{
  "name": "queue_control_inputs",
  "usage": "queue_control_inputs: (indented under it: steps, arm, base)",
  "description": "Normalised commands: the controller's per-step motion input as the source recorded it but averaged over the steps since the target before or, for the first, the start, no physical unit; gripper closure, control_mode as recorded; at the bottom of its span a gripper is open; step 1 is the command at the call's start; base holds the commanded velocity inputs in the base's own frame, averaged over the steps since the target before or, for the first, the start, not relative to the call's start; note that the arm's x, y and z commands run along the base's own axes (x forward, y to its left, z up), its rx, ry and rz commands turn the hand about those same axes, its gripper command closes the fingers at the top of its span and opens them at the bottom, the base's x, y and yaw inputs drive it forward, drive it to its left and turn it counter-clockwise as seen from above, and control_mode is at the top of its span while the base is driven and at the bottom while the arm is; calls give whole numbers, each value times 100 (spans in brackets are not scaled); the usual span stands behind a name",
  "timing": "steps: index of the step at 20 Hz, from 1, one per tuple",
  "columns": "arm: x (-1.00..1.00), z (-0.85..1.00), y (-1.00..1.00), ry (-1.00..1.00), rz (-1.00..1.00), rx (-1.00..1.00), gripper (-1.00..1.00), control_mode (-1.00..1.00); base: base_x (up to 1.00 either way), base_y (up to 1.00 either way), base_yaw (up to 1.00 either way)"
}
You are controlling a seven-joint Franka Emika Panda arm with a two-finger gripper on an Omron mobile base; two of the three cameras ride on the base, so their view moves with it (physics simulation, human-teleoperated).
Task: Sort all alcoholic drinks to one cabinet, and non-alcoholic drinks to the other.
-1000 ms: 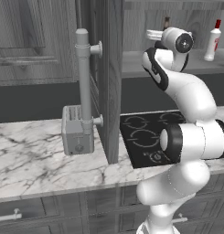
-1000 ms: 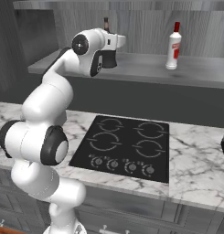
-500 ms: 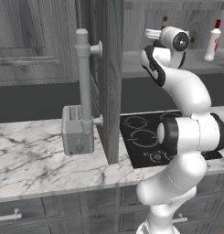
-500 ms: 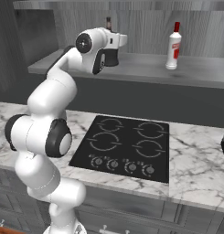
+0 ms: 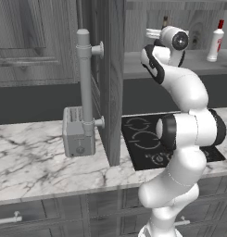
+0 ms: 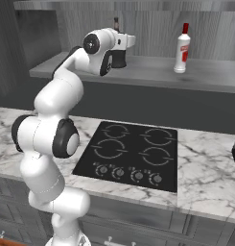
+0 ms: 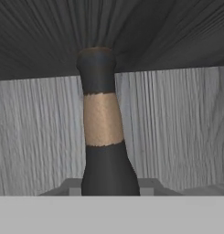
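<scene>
My gripper [image 6: 120,60] is clamped on the dark bottle [image 7: 102,137], keeping it upright inside the cabinet, left of the white bottle [image 6: 182,48], so both alcoholic drinks share one shelf.

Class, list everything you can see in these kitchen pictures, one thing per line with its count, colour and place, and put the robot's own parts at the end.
dark bottle: one, black with a tan band on its neck, upright inside the open cabinet, close in front of the hand
white bottle: one, white with red cap and red label, upright on the cabinet shelf, right of the dark bottle
cabinet shelf: one, grey wood, above the stove
cabinet door: one, dark grey wood, swung open
stove: one, black, four burners, set in the counter
toaster: one, grey, on the counter left of the door
counter: one, white marble
arm: one, white with dark joints
gripper: one, jaws shut on the dark bottle
</scene>
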Motion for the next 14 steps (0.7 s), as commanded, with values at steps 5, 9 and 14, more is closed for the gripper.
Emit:
queue_control_inputs:
  steps: [5,9,14]
  arm:
    - [18,0,-3,0,0,0,100,-100]
    - [12,-2,-1,0,0,0,100,-100]
    - [7,-8,-2,0,0,0,100,-100]
  base:
    - [0,0,0]
    - [0,0,0]
    - [0,0,0]
